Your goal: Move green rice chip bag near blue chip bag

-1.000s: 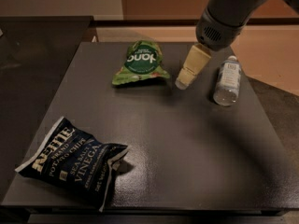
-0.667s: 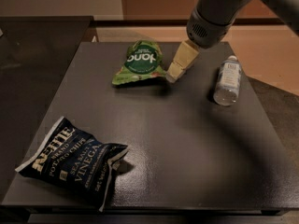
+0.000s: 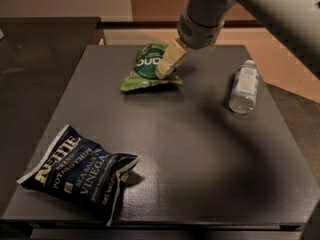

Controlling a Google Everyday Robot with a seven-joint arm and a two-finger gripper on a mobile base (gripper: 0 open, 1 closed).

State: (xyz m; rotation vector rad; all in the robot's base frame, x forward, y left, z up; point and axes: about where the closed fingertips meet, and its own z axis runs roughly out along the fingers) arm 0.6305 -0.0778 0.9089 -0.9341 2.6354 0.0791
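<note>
The green rice chip bag (image 3: 145,68) lies at the far middle of the dark table (image 3: 200,149), its dark round label facing up. The blue chip bag (image 3: 75,171) with white KETTLE lettering lies at the near left corner. My gripper (image 3: 167,64) comes down from the upper right, its cream-coloured fingers (image 3: 171,58) over the right edge of the green bag, raised well above it.
A clear plastic water bottle (image 3: 243,86) lies on its side at the table's right. A second dark surface (image 3: 35,59) adjoins the table on the left. The arm (image 3: 250,4) crosses the upper right of the view.
My gripper has moved left from beside the bottle to the green bag's right edge. The bags and bottle have not moved.
</note>
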